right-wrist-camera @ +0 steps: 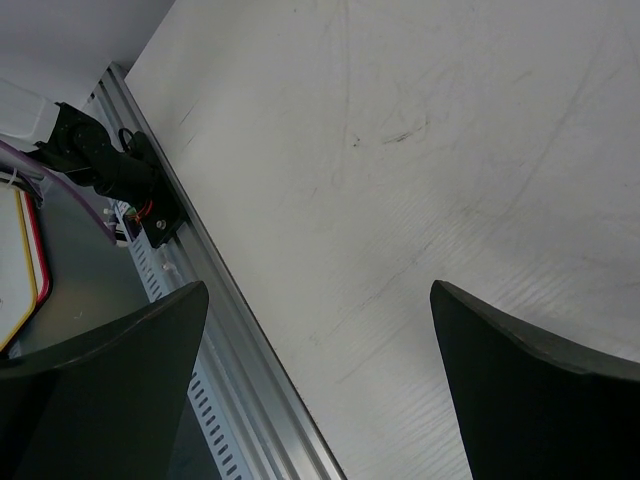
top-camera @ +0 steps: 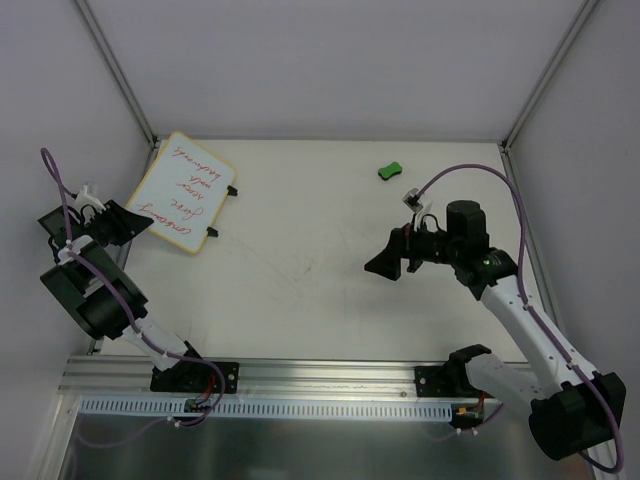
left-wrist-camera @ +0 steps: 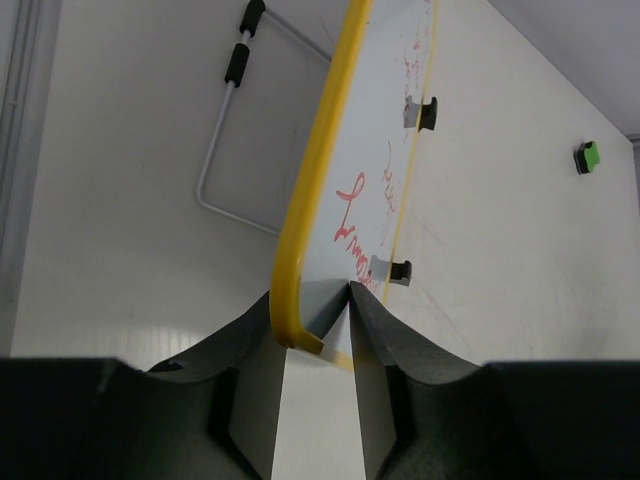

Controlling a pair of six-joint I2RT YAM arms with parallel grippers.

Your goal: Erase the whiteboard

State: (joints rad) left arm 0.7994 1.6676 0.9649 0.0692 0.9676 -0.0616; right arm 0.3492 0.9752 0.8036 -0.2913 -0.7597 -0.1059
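The whiteboard [top-camera: 183,190] with red handwriting stands tilted at the far left of the table; its yellow rim [left-wrist-camera: 318,160] runs up the left wrist view. My left gripper [top-camera: 142,226] [left-wrist-camera: 310,292] is closing on its near corner, one finger against the rim and back, the other on the written face. A small green eraser [top-camera: 390,171] [left-wrist-camera: 588,157] lies far back, right of centre. My right gripper [top-camera: 385,256] [right-wrist-camera: 320,290] hovers open over bare table at centre right, nothing between its fingers.
A wire stand [left-wrist-camera: 215,150] props the board from behind, and two black clips [left-wrist-camera: 425,112] stick out of its right edge. An aluminium rail [top-camera: 300,375] [right-wrist-camera: 250,360] bounds the table's near edge. White walls close in the left, back and right.
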